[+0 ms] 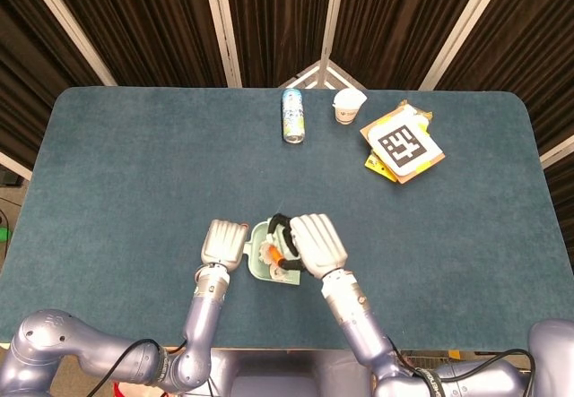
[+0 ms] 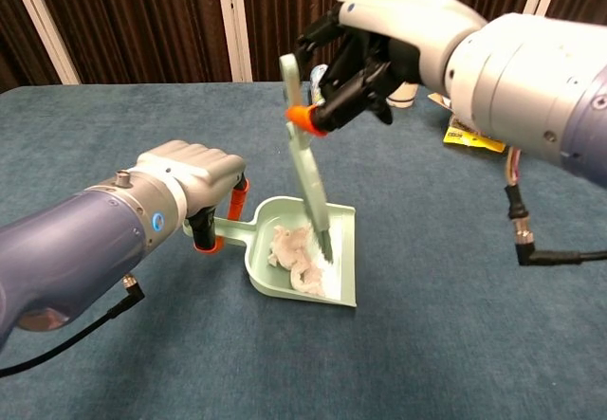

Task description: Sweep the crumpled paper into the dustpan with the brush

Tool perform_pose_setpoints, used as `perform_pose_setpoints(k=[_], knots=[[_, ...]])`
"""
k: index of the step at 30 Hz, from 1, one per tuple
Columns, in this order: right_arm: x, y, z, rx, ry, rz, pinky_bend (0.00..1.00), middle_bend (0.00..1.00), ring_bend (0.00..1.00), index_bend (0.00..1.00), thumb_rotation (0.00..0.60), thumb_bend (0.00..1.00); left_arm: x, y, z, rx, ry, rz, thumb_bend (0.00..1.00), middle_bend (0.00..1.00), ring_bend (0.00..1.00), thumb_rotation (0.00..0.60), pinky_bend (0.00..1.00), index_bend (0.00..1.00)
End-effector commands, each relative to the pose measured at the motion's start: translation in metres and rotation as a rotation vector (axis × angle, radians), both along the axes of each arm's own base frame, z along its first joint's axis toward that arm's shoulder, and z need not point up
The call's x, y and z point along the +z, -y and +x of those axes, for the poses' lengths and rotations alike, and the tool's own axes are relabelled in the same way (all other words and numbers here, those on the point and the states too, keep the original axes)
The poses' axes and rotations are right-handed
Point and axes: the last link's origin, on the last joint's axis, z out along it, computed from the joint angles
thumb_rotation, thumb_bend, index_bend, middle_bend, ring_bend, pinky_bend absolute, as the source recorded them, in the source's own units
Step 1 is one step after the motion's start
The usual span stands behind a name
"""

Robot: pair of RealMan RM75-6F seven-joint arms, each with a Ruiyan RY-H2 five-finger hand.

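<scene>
Left hand (image 2: 185, 178) is gripping the pale green handle of the one dustpan (image 2: 275, 235), fingers wrapped around it, holding the pan flat on the blue desk (image 2: 455, 287). In the head view the same hand (image 1: 225, 241) is sitting just left of the pan (image 1: 260, 263).

One clump of crumpled paper (image 2: 299, 259) is lying inside the dustpan — fully within the pan walls, toward the open front edge. It looks like two or three white wads pressed together; cannot tell the exact count.

One brush (image 2: 305, 169) is standing nearly upright, bristles down in the pan and touching the paper, pale green body. Right hand (image 2: 375, 45) is gripping it from the side, fingers curled around the handle. In the head view the right hand (image 1: 316, 243) is covering most of the pan, so the paper is barely showing there.

Far side of the desk, well apart from the work area, left to right:
- one can (image 1: 292, 115) lying on its side
- one white paper cup (image 1: 349, 105) standing upright just to its right
- one stack of flat packets (image 1: 401, 142) with a black-and-white marker card on top — yellow edges are peeking out under it, number of packets unclear
</scene>
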Motion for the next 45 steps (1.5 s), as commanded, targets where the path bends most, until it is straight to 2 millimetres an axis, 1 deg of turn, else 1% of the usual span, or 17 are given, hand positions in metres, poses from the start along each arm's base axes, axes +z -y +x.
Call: perform_pose_setpoints(k=[1, 6, 10, 13, 16, 21, 25, 35, 41, 45], knots=[[0.005, 0.008, -0.01, -0.013, -0.044, -0.044, 0.76, 0.85, 0.84, 0.82, 0.6, 0.51, 0.001, 0.0, 0.001, -0.003, 0.006, 0.002, 0.57, 1.0, 0.98, 0.6, 1.0, 0.61], [0.007, 0.012, -0.032, -0.02, -0.144, -0.084, 0.76, 0.85, 0.84, 0.82, 0.6, 0.51, 0.003, 0.001, 0.001, -0.005, 0.007, 0.004, 0.57, 1.0, 0.98, 0.6, 1.0, 0.62], [0.001, 0.006, -0.051, -0.046, -0.194, -0.061, 0.76, 0.85, 0.84, 0.82, 0.6, 0.51, 0.002, 0.001, 0.0, 0.001, 0.0, 0.013, 0.57, 1.0, 0.98, 0.6, 1.0, 0.63], [-0.004, 0.003, -0.057, -0.058, -0.217, -0.046, 0.76, 0.85, 0.84, 0.82, 0.6, 0.51, 0.002, 0.001, -0.001, 0.007, -0.007, 0.029, 0.57, 1.0, 0.99, 0.6, 1.0, 0.64], [-0.008, 0.0, -0.057, -0.066, -0.222, -0.031, 0.76, 0.85, 0.84, 0.82, 0.6, 0.51, 0.001, 0.001, 0.0, 0.017, 0.007, 0.039, 0.58, 1.0, 0.99, 0.6, 1.0, 0.65], [-0.015, -0.005, -0.05, -0.079, -0.204, 0.005, 0.76, 0.85, 0.84, 0.82, 0.6, 0.51, -0.001, 0.002, 0.003, 0.022, 0.022, 0.04, 0.58, 1.0, 1.0, 0.6, 1.0, 0.65], [-0.018, -0.008, -0.04, -0.1, -0.159, 0.038, 0.76, 0.85, 0.84, 0.82, 0.6, 0.51, -0.004, 0.004, 0.004, 0.018, 0.021, 0.037, 0.58, 1.0, 1.0, 0.6, 1.0, 0.65], [-0.015, -0.009, -0.005, -0.188, 0.042, 0.132, 0.76, 0.85, 0.84, 0.82, 0.6, 0.51, -0.008, 0.006, 0.004, 0.023, 0.029, 0.036, 0.58, 1.0, 0.99, 0.6, 1.0, 0.65], [-0.013, -0.015, 0.016, -0.192, 0.133, 0.196, 0.76, 0.85, 0.84, 0.82, 0.6, 0.51, -0.011, 0.008, 0.007, 0.018, 0.036, 0.028, 0.58, 1.0, 0.99, 0.6, 1.0, 0.65], [-0.009, -0.016, 0.027, -0.182, 0.173, 0.209, 0.76, 0.85, 0.84, 0.82, 0.6, 0.51, -0.012, 0.008, 0.008, 0.02, 0.044, 0.028, 0.58, 1.0, 0.99, 0.6, 1.0, 0.64]])
